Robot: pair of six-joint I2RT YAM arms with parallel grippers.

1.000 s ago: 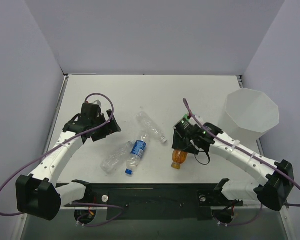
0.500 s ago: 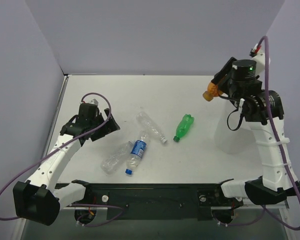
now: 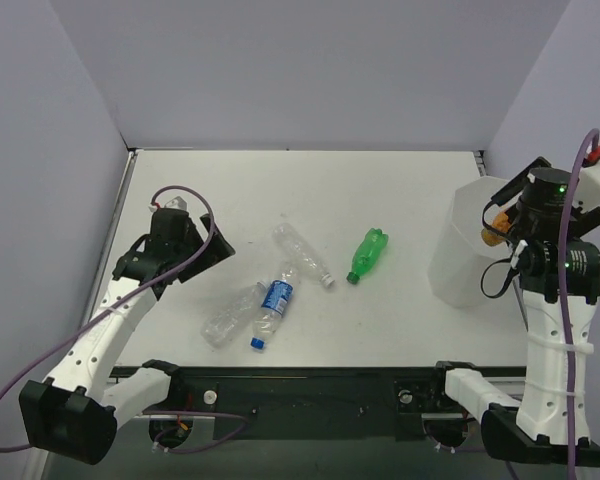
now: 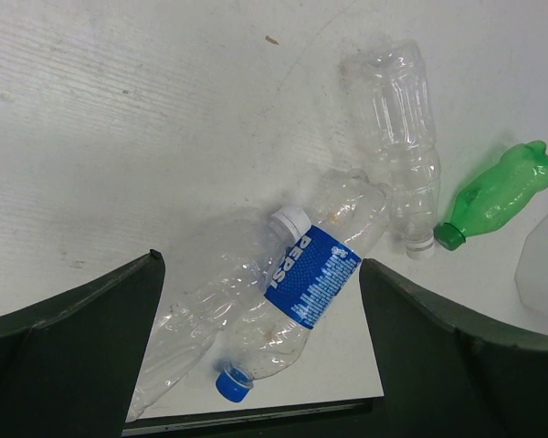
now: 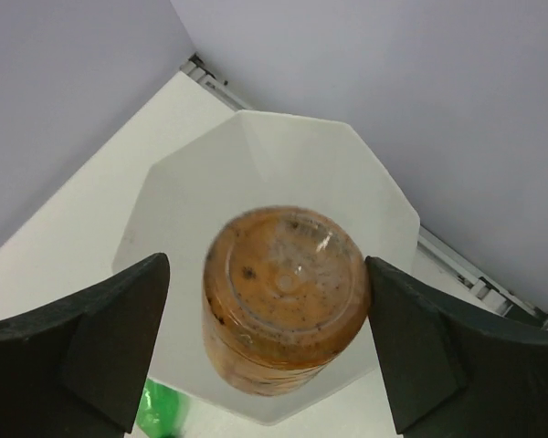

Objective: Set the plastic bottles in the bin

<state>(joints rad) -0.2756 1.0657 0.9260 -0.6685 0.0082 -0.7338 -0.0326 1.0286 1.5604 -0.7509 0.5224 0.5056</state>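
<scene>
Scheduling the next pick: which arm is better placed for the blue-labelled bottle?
Left. The left end effector, open, hangs beside the blue-labelled bottle; the right end effector is far off over the bin, amber bottle between its fingers.

Left arm [image 3: 105,325] and right arm [image 3: 550,350]: my links were white tubes, joined by blocky black joint housings. Small dark dots ran along the white links; too small to tell screws from holes. A thin purple cable [image 3: 180,188] looped loose off my left wrist. A second purple cable [image 3: 578,280] ran along my right arm, topped by a red-and-white plug [image 3: 592,152]. A green light [image 3: 561,189] glowed on the round black right wrist housing. My left fingers [image 4: 73,347] and right fingers [image 5: 82,351] were matte, dark greenish-black wedges with smooth faces.
</scene>
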